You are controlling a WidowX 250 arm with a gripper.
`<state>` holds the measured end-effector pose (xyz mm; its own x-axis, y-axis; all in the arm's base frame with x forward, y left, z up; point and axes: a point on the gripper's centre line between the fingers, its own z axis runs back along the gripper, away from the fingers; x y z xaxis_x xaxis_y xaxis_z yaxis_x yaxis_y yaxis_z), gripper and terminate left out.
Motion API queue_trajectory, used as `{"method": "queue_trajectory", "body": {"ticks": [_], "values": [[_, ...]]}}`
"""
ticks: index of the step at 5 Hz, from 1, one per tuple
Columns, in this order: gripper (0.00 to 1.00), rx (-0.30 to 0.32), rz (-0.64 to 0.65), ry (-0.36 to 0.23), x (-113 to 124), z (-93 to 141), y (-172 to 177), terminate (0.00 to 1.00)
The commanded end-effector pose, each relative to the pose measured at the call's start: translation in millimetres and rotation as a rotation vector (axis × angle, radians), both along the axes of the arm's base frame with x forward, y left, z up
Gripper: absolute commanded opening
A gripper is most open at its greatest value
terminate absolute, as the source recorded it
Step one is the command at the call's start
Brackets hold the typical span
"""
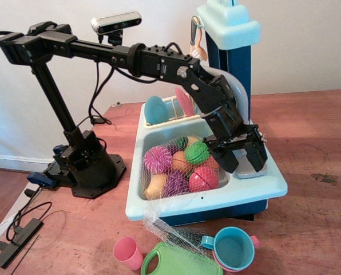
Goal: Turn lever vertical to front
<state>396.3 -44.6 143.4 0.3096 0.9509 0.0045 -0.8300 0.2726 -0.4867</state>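
Note:
My gripper (243, 157) is open, with its two black fingers (228, 161) pointing down over the flat grey base plate (252, 170) at the right of the toy sink (216, 200). The tall curved grey spout (242, 97) rises behind my arm. The small stubby lever does not show; my arm and wrist cover the spot behind the base plate. Nothing is held between the jaws.
The basin holds a net of toy fruit and vegetables (182, 166). A dish rack with plates (170, 106) stands behind it, and a blue tower (230, 34) at the back. A pink cup (127, 252), a green jug (179, 260) and a blue cup (233, 247) lie in front.

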Motion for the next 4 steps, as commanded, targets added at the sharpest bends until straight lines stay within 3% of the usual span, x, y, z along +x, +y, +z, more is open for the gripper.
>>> {"method": "queue_trajectory", "body": {"ticks": [1, 2, 4], "values": [[1.00, -0.006, 0.038, -0.079, 5, 7, 10, 0.00], [1.00, -0.008, 0.043, -0.096, 12, 7, 9, 0.00], [1.00, -0.010, 0.074, -0.088, -3, 10, 6, 0.00]]}}
